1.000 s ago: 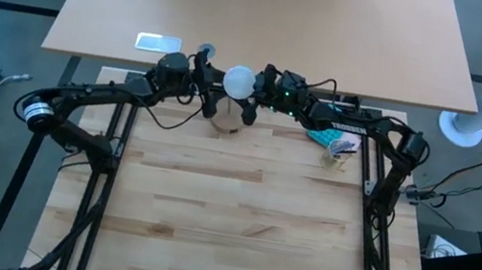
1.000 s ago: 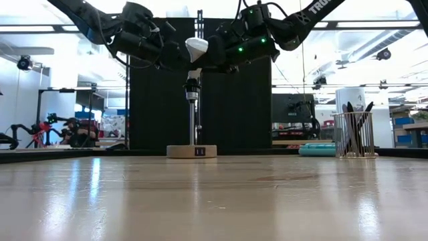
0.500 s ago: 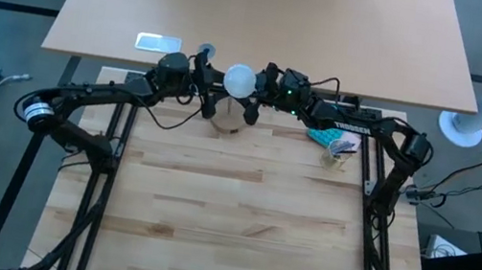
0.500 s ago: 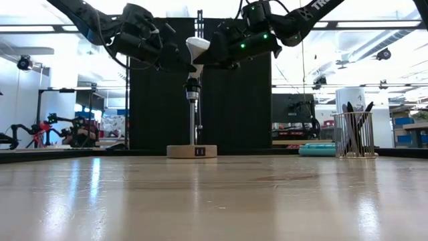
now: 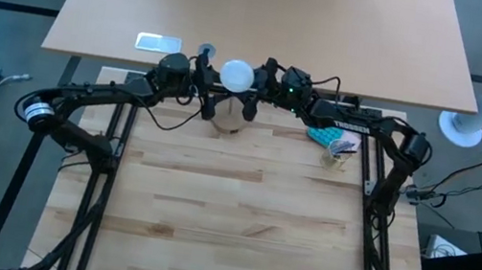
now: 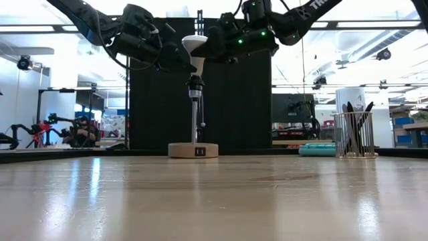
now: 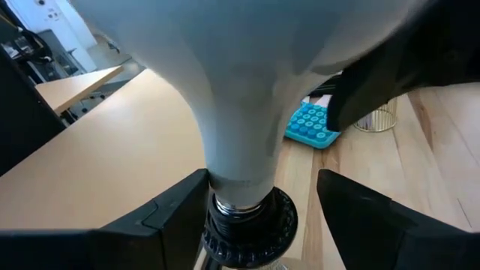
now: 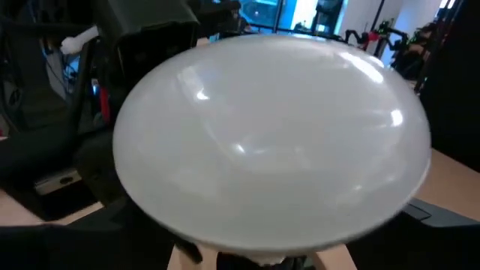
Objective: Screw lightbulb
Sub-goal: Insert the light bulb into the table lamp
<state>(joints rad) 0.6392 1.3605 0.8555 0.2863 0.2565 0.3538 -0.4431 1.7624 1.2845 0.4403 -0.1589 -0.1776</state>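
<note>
White lightbulb (image 6: 194,45) upright, neck down in the socket (image 7: 244,221); we see right tool (image 5: 256,81) pinching globe, left tool (image 5: 206,83) spread around neck.

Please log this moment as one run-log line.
phase: seating bulb | lightbulb: base at socket atop lamp stand | right tool: on globe | left tool: astride socket

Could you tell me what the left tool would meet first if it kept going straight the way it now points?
Probably the lightbulb: the left tool already has the bulb's neck between its fingers, just above the black socket. Beyond it the right tool sits at the globe, though depth is unclear.
</note>
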